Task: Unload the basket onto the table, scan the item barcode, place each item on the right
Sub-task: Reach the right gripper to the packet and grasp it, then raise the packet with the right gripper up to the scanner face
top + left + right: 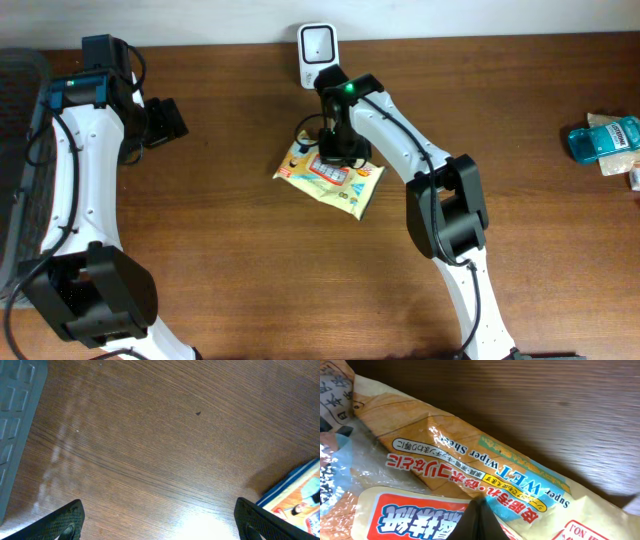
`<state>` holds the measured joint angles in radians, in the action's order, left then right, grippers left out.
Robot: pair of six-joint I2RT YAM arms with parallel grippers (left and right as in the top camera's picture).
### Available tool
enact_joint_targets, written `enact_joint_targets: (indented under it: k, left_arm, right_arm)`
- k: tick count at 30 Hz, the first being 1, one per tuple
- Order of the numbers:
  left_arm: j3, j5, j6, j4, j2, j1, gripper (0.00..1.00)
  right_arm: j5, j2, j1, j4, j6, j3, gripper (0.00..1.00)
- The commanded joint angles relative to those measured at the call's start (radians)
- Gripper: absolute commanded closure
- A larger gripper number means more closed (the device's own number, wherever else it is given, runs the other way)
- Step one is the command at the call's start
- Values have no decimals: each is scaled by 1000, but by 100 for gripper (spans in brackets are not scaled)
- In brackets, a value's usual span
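Overhead: wipes pack (350, 190) lay flat on table (230, 260), near scanner (317, 45), with right claw (338, 150) on top of it. Left wrist: left claw (160, 527) released, empty. Right wrist: right claw clenched against the pack's film, actual hold unclear. Pack looked light, soft, slippery; pinch 1 crimped edge.

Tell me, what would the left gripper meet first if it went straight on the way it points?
Probably the bare brown wooden table: the open left gripper points down at it, nothing between. The blue-edged printed packet lies off to the side.
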<state>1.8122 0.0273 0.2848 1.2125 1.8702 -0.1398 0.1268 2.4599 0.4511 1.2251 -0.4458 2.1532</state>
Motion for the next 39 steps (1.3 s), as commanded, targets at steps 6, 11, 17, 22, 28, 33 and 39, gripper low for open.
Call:
enact_joint_targets:
  k: [6, 11, 17, 22, 28, 33, 39]
  left_arm:
    - [8, 6, 7, 1, -2, -3, 3]
    - [8, 6, 7, 2, -2, -3, 2]
    - [8, 6, 6, 2, -2, -3, 1]
    - [8, 6, 6, 2, -2, -3, 0]
    - [8, 6, 6, 2, -2, -3, 0]
    - [8, 6, 6, 2, -2, -3, 1]
    - [8, 6, 6, 4, -2, -3, 1]
  right_arm:
    - [-60, -182, 7, 49, 593, 20, 1]
    - [-27, -155, 14, 90, 890, -46, 1]
    - [-47, -140, 73, -43, 939, -206, 1]
    - [-72, -140, 81, -142, 939, -249, 1]
    - [-146, -140, 79, -241, 939, -272, 1]
    - [-146, -113, 79, -247, 939, -277, 1]
    - [-146, -75, 79, -255, 904, -280, 25]
